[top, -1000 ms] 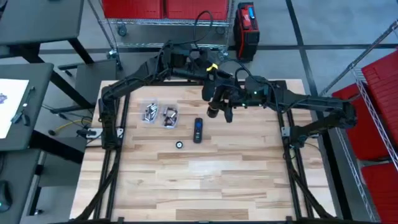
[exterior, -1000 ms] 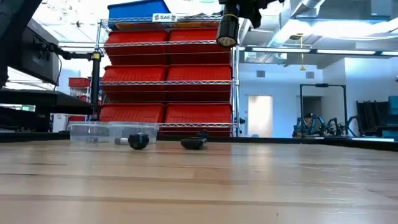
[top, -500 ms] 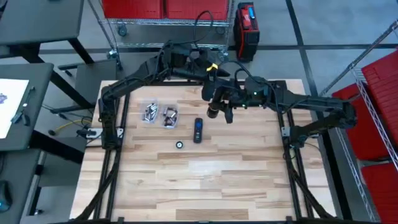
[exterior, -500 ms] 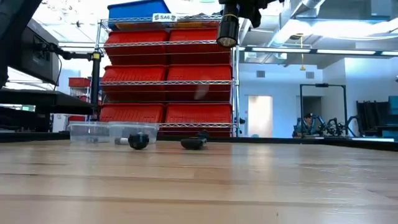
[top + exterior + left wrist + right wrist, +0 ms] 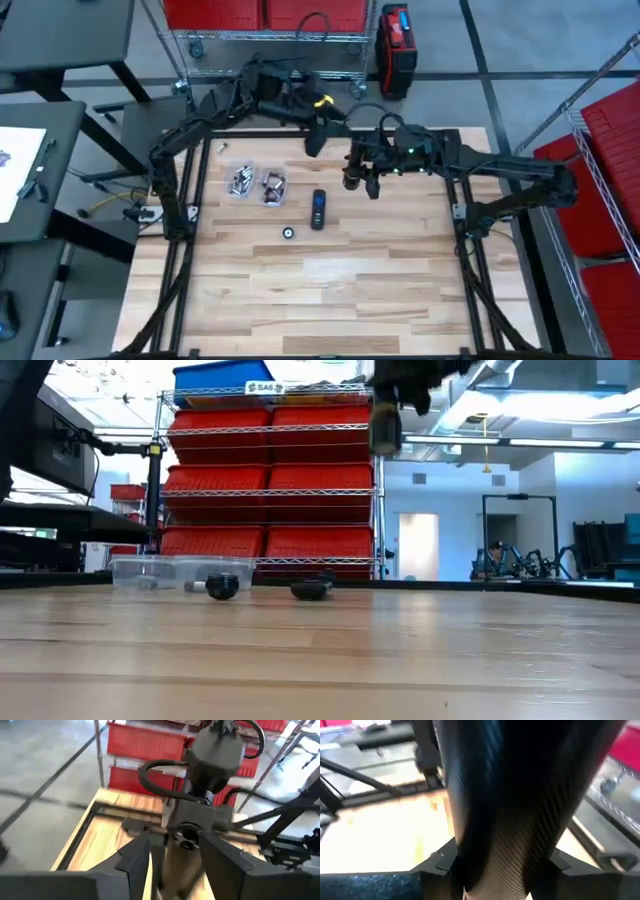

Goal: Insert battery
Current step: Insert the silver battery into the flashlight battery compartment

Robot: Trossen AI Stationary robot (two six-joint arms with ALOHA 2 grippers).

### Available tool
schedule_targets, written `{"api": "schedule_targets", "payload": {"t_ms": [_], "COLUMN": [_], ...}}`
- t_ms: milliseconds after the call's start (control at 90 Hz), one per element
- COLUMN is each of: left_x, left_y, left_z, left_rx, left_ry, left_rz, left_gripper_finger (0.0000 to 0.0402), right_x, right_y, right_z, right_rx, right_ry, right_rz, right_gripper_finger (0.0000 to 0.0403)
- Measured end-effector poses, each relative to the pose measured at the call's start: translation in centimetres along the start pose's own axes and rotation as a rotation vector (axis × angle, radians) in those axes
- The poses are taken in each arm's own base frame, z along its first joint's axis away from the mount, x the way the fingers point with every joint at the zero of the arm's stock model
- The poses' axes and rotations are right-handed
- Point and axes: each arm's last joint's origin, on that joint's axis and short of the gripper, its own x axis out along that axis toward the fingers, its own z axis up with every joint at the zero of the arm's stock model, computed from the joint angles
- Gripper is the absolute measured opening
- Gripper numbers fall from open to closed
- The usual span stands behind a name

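Two bins (image 5: 254, 183) left of remote (image 5: 318, 208), cap (image 5: 288, 233) before them

On the wooden table (image 5: 330, 290) there were 2 clear plastic tubs (image 5: 240, 180) (image 5: 272, 187), side by side. Near them lay 1 black remote (image 5: 318, 208) and 1 small round black piece (image 5: 288, 233). Over it all hung 2 dark arms, and 1 flashlight body (image 5: 351, 172).
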Motion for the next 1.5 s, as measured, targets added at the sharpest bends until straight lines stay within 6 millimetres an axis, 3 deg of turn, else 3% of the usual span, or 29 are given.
{"api": "schedule_targets", "payload": {"t_ms": [278,478,733,967,1222,1411,1500], "left_x": [-3.8,-4.4,-4.5,-4.5,-4.5,-4.5,-4.5], "left_y": [-0.2,-0.2,-0.2,-0.2,-0.2,-0.2,-0.2], "left_z": [-1.5,-2.5,-2.9,-2.9,-2.9,-2.9,-2.9], "left_rx": [-0.033,-0.069,-0.078,-0.086,-0.089,-0.081,-0.081], "left_ry": [0.209,0.31,0.35,0.352,0.354,0.355,0.354], "left_rz": [0.201,0.237,0.241,0.243,0.243,0.242,0.242], "left_gripper_finger": [0.015,0.015,0.015,0.015,0.015,0.015,0.015], "right_x": [2.0,2.5,4.2,5.8,5.7,4.9,4.3], "right_y": [-0.6,-1.1,-0.8,-0.2,0.4,0.4,0.5], "right_z": [-7.0,-12.9,-17.0,-18.3,-18.3,-17.1,-16.2], "right_rx": [0.016,0.019,-0.019,-0.038,-0.046,-0.047,-0.044], "right_ry": [-0.057,-0.11,-0.021,-0.023,-0.022,-0.075,-0.116], "right_rz": [-0.039,-0.097,-0.124,-0.1,-0.082,-0.077,-0.075], "right_gripper_finger": [0.0139,0.0139,0.0139,0.0139,0.0141,0.0262,0.0301]}}
